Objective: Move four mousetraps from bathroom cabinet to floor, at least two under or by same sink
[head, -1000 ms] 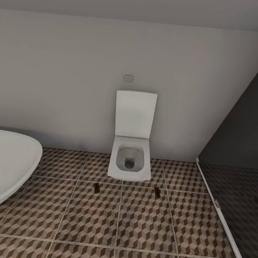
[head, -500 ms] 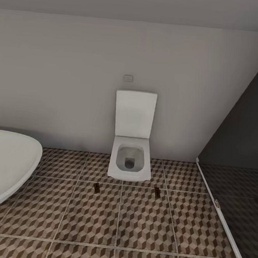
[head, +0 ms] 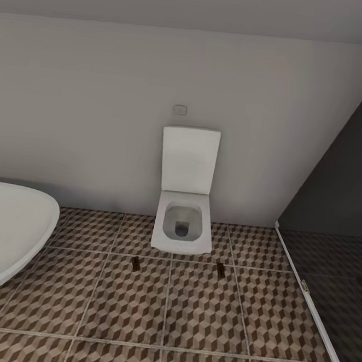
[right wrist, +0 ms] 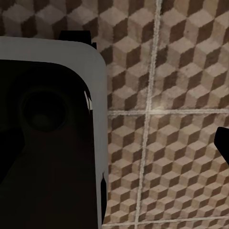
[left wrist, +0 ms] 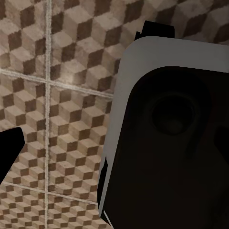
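Dark-brown mousetraps (head: 135, 262) and (head: 220, 269) already lie on the bathroom floor (head: 202, 314) just before the toilet (head: 182, 225), not by any sink; you likely have two left to fetch; whether either gripper is open, I cannot tell.

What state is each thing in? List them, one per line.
toilet: lid raised, bowl open.
left mousetrap: flat on the bathroom floor, in front of the toilet.
right mousetrap: flat on the floor, apart from the other.
bathtub: nothing visible inside.
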Available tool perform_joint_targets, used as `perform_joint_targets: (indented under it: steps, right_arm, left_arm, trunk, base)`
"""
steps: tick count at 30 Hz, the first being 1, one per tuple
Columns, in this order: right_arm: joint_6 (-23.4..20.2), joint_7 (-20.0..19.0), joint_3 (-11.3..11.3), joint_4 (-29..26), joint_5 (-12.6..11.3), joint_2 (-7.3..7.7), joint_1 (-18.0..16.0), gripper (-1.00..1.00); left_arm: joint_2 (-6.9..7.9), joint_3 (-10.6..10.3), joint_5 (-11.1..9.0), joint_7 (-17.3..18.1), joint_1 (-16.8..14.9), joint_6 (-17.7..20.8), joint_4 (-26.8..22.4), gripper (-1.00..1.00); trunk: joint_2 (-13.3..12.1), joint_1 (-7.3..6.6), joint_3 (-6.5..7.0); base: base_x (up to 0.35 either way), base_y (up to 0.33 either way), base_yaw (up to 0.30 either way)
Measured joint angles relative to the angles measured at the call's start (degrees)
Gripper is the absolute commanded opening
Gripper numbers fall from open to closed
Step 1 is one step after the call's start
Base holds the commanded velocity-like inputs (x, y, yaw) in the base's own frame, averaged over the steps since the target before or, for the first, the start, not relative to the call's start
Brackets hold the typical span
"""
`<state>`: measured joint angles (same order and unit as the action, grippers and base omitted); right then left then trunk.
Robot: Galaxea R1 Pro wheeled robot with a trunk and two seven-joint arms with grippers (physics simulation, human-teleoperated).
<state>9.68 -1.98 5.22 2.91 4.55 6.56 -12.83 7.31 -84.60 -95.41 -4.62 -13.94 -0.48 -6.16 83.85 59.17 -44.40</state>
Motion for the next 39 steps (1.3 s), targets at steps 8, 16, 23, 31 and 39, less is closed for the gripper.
perform_joint_targets:
  steps: [8, 16, 23, 31, 39]
  right_arm:
    - [0.0, 0.0, 0.0, 0.0, 0.0, 0.00, 0.0, 1.00]
    - [0.0, 0.0, 0.0, 0.0, 0.0, 0.00, 0.0, 1.00]
    - [0.0, 0.0, 0.0, 0.0, 0.0, 0.00, 0.0, 1.00]
    - [0.0, 0.0, 0.0, 0.0, 0.0, 0.00, 0.0, 1.00]
    - [0.0, 0.0, 0.0, 0.0, 0.0, 0.00, 0.0, 1.00]
  left_arm:
    - [0.00, 0.0, 0.0, 0.0, 0.0, 0.0, 0.0, 1.00]
    - [0.00, 0.0, 0.0, 0.0, 0.0, 0.0, 0.0, 1.00]
    - [0.00, 0.0, 0.0, 0.0, 0.0, 0.0, 0.0, 1.00]
    - [0.00, 0.0, 0.0, 0.0, 0.0, 0.0, 0.0, 1.00]
    - [0.00, 0.0, 0.0, 0.0, 0.0, 0.0, 0.0, 1.00]
  trunk:
    - [0.0, 0.00, 0.00]
    - [0.0, 0.00, 0.00]
    - [0.0, 0.00, 0.00]
    - [0.0, 0.00, 0.00]
    - [0.0, 0.00, 0.00]
  base:
    - [0.000, 0.000, 0.000]
    - [0.000, 0.000, 0.000]
    - [0.000, 0.000, 0.000]
    - [0.000, 0.000, 0.000]
    - [0.000, 0.000, 0.000]
